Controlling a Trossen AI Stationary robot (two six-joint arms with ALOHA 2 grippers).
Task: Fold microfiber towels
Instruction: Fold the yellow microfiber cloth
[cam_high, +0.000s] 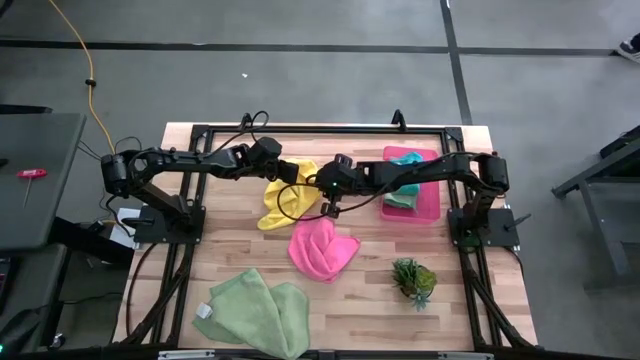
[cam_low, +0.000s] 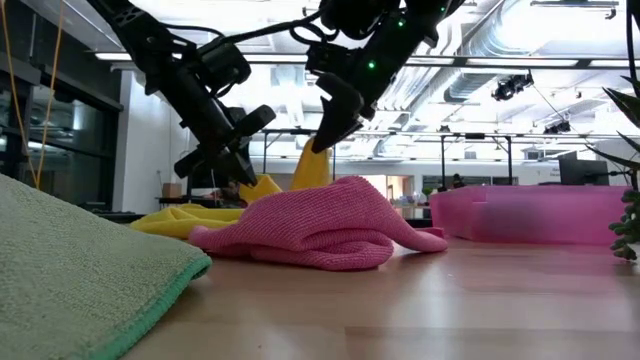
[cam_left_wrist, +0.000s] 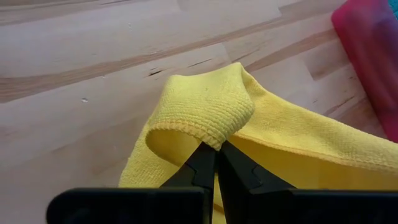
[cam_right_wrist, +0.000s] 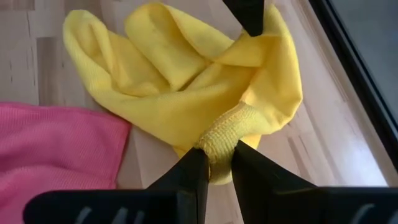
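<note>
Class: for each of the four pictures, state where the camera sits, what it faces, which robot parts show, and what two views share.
High: overhead, facing down on the table; both arms.
Low: at tabletop height, facing across the pink towel; both arms descend from above.
Left wrist: on the left arm; left tool shut on the yellow towel.
Right wrist: on the right arm; right tool slightly open around the same towel.
Shared: both wrist views show the yellow towel.

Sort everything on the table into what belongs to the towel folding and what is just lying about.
Job in hand:
yellow towel, pinched by the left hand, the right hand slightly open around it
hot pink towel
two pale green towels
teal towel in the tray
pink plastic tray

Lying about:
small spiky green plant
</note>
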